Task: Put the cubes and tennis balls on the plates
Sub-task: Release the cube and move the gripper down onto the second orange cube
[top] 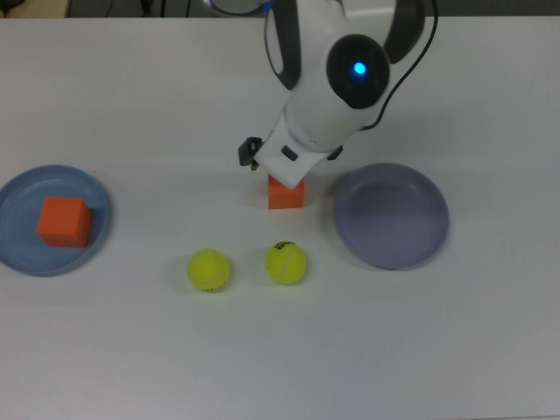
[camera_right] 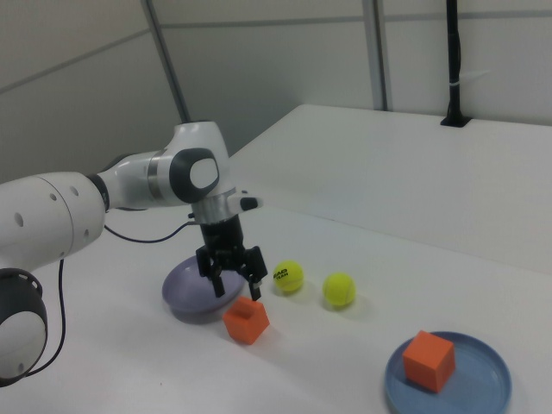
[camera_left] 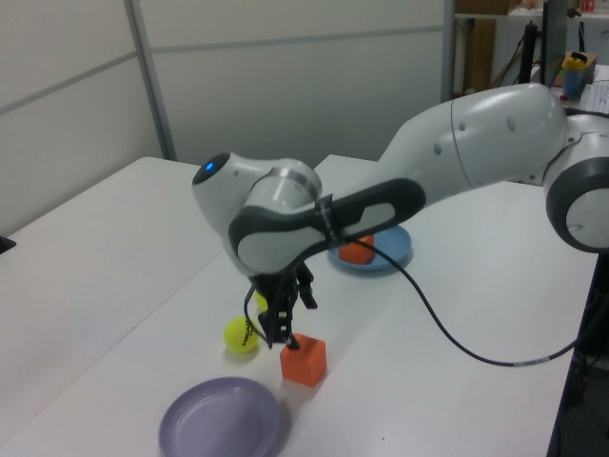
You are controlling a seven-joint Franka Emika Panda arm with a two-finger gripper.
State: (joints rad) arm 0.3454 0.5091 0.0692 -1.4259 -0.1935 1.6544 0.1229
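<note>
Two fuzzy yellow-green tennis balls (top: 209, 269) (top: 286, 262) lie nearest. Behind them, the gripper (camera_right: 232, 278) hovers spread-fingered over the loose matte orange cube (camera_right: 247, 320); an off-centre descent could nudge it. Farther, the lavender plate (camera_right: 185, 296) sits empty.

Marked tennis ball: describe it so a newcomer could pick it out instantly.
On the white table, find the purple plate and the loose cube beside it. Two tennis balls lie below the cube in the top view; it is the ball nearer the plate, the only one with black print.
</note>
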